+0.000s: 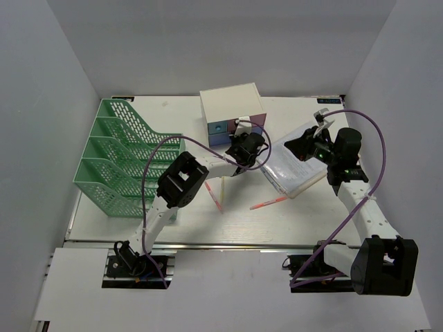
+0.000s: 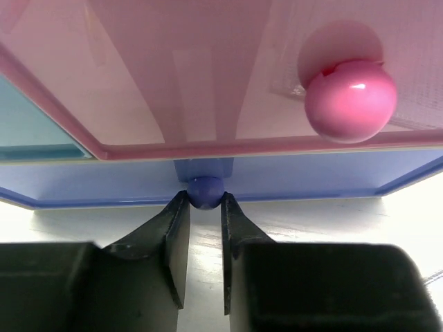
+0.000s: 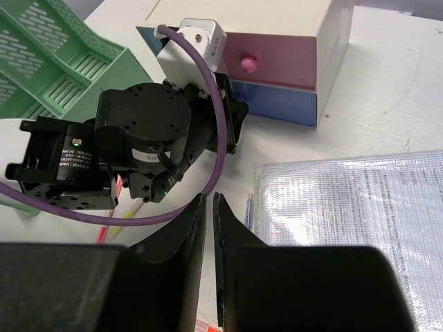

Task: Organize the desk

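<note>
Left hand point(image 2: 205, 204) closed onto blue knob point(image 2: 206, 191) of blue drawer point(image 2: 311, 180), under pink drawer point(image 2: 208, 83), in white drawer box point(image 1: 230, 102) sitting back-centre on off-white surface point(image 1: 235, 225); right hand point(image 3: 210, 200) further right, nearly shut with just a thin slit, gripping nothing, hanging near left edge of clear document sleeve point(image 3: 360, 221) lying on it.

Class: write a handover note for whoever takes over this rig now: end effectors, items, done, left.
Left end effector: pinching the blue knob of the box's shut lower drawer.
Right end effector: shut, empty, near the sleeve.
Pens lie loose on the desk; rack stands at left.
Done: nothing visibly stowed.
Left, likely: pull drawer, stow pens, file sleeve.
</note>
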Controlling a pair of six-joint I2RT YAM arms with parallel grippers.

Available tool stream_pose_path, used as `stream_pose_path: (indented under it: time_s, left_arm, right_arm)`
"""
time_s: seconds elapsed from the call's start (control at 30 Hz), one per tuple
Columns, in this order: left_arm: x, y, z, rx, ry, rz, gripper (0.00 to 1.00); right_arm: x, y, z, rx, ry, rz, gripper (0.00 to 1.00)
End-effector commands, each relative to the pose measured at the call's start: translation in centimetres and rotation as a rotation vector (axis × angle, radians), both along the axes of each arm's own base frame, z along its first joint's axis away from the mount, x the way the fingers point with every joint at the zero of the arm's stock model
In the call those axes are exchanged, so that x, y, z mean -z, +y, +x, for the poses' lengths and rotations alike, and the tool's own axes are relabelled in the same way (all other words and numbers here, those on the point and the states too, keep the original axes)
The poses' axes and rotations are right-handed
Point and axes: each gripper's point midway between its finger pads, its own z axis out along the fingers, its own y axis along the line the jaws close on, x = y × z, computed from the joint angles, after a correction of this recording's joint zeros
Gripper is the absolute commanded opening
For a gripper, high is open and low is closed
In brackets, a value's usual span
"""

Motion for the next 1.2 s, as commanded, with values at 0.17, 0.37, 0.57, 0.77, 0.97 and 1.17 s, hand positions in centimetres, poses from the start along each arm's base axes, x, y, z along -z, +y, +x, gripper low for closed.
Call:
stream_pose_path:
  time_s: [0.17, 0.37, 0.57, 0.77, 0.97, 1.17]
  left_arm:
    - [-2.0, 0.0, -0.2, -0.01, -0.039, -0.016, 0.14]
    - [-1.6, 0.4, -1.0, 0.004, -0.019, -0.033, 0.0]
    - [-1.4, -0.4, -4.0, 0.066, -0.002, -0.051, 0.0]
    - [-0.7, -0.2, -6.5, 0.107, 0.027, -0.033, 0.0]
    - [-0.3, 0.1, -7.6, 0.111, 0.054, -0.042, 0.0]
    - [0.2, 0.5, -9.7, 0.126, 0.087, -0.076, 0.0]
  right_arm:
    - [-0.5, 0.1, 0.2, -0.015, -0.035, 0.007, 0.14]
    - [-0.4, 0.2, 0.1, -0.02, -0.031, 0.008, 0.14]
    - [-0.5, 0.3, 0.1, -0.021, -0.036, 0.007, 0.14]
    - [-0.4, 0.2, 0.0, -0.022, -0.035, 0.006, 0.14]
    - [-0.3, -0.8, 0.3, 0.003, -0.036, 0.009, 0.14]
    - [-0.2, -0.9, 0.3, 0.001, -0.03, 0.011, 0.15]
